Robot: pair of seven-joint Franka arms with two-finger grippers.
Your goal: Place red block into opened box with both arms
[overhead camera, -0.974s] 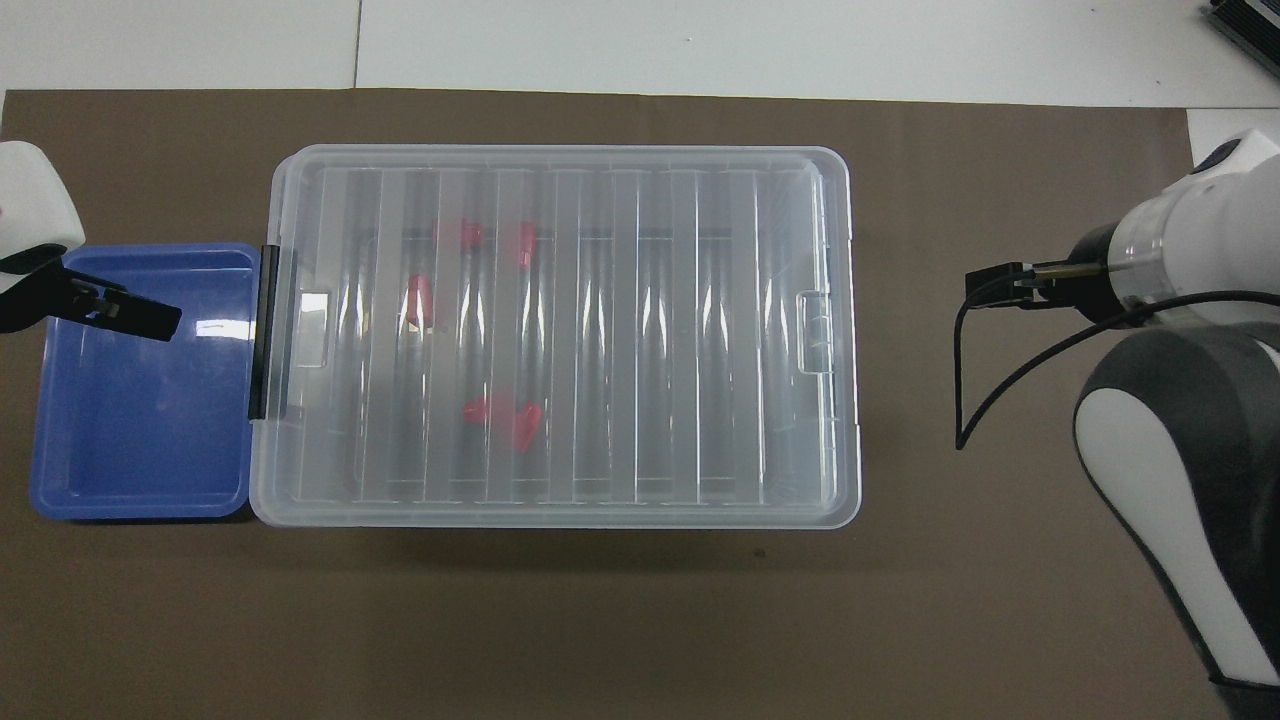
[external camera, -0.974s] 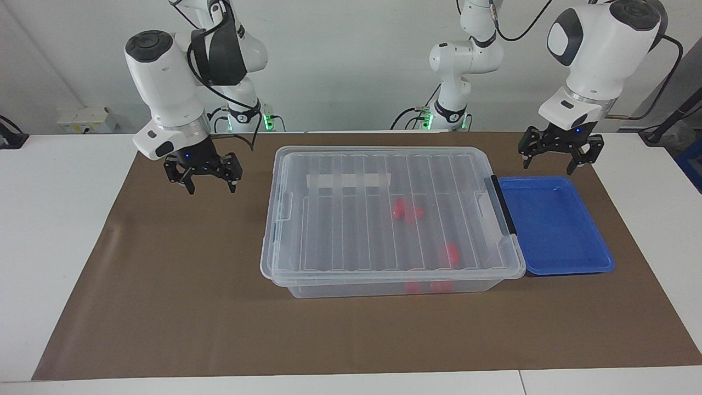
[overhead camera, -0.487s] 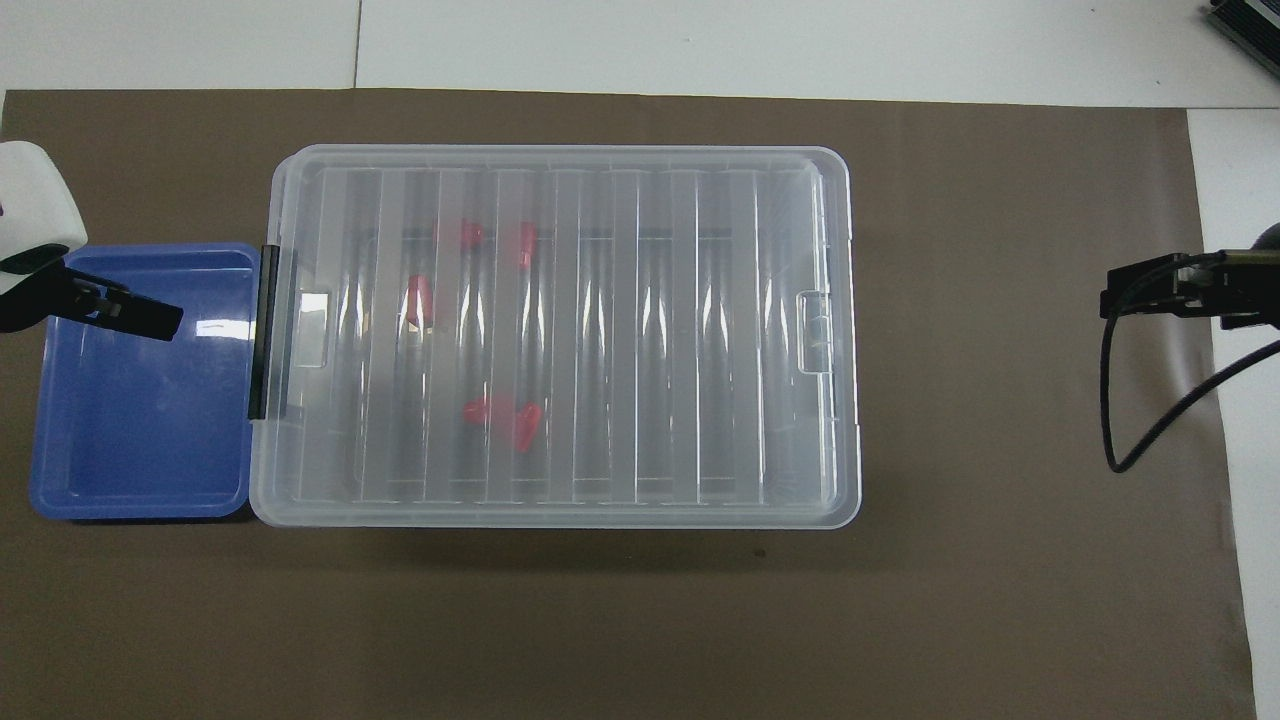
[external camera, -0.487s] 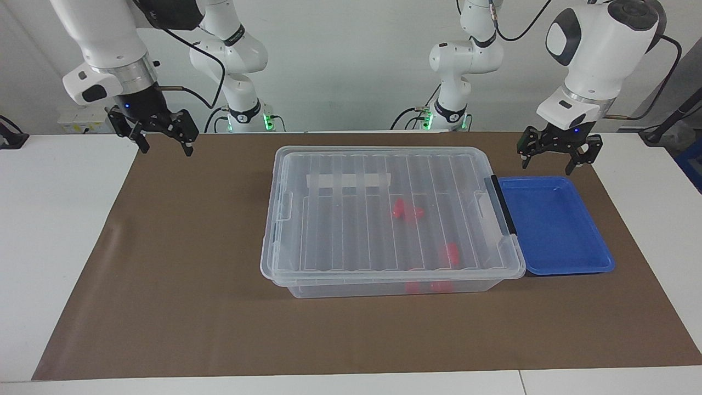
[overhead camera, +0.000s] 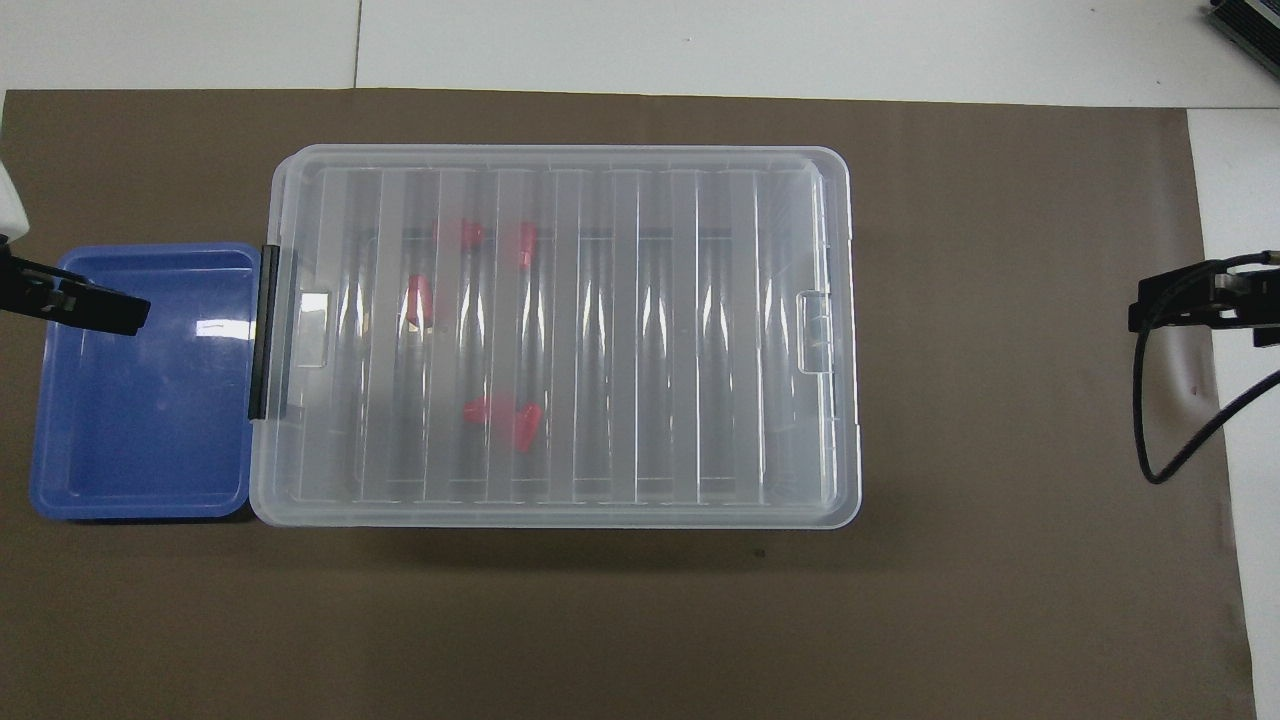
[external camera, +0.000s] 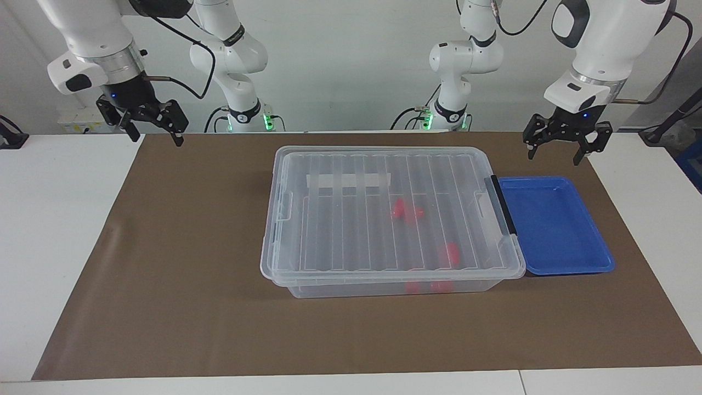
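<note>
Two grippers hang in the air with nothing in them, each with its fingers spread apart. The left gripper (external camera: 567, 146) hovers over the blue tray (external camera: 554, 225), at the left arm's end of the table (external camera: 55, 219). The right gripper (external camera: 149, 122) is raised over the mat's side edge at the right arm's end, well apart from everything else (in the overhead view only its dark tip and a looping cable show).

Between the two grippers, and about level with both, sits the box (external camera: 392, 219), its ribbed clear lid (overhead camera: 560, 330) lying flat on top. Its black handle (external camera: 503, 204) touches the tray's side. Through the lid red blocks show as blurred shapes: one red block (external camera: 407, 211) lies near the box's middle, another (external camera: 451, 253) farther from the robots, and a further pair (external camera: 425, 286) shows through the wall farthest from the robots.
</note>
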